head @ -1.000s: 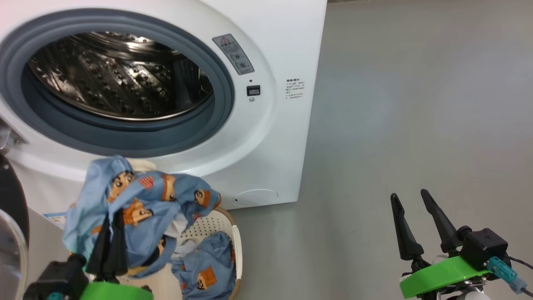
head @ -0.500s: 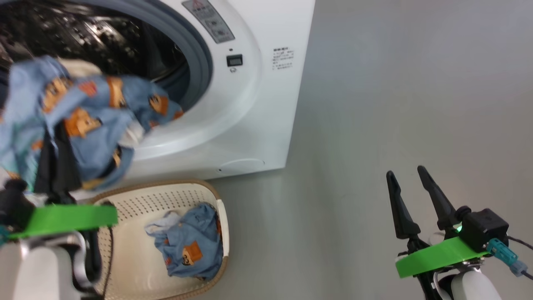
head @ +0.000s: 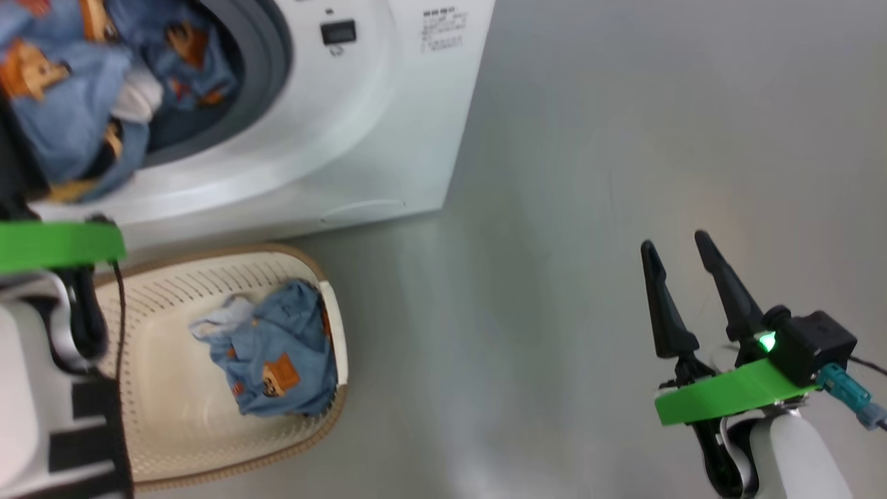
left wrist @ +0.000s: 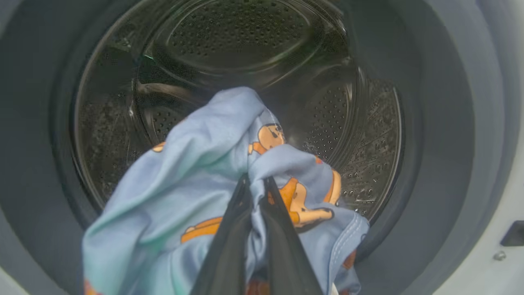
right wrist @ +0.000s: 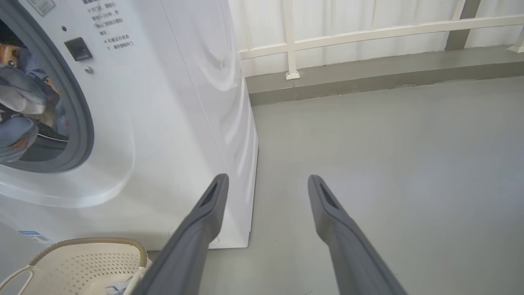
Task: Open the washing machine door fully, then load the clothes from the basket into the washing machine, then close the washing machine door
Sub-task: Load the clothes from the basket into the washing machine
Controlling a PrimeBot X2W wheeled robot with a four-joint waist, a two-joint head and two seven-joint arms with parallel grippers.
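Blue garments (left wrist: 196, 172), two: one clenched in left gripper (left wrist: 256, 180) at eleven o'clock, one in basket (head: 159, 416); right gripper (head: 673, 240) splayed, empty.

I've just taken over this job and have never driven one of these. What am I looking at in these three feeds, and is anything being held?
It is a wheeled robot with two arms, each ending in a two-fingered tool. The head view looks down from the robot's head: the white washing machine is at upper left, with the cream basket on the grey floor below it. The left wrist view looks along the left tool, which is shut on a blue printed garment at the mouth of the steel drum. The right wrist view looks along the right tool, open and holding nothing, above the floor beside the machine. One more blue garment lies in the basket.
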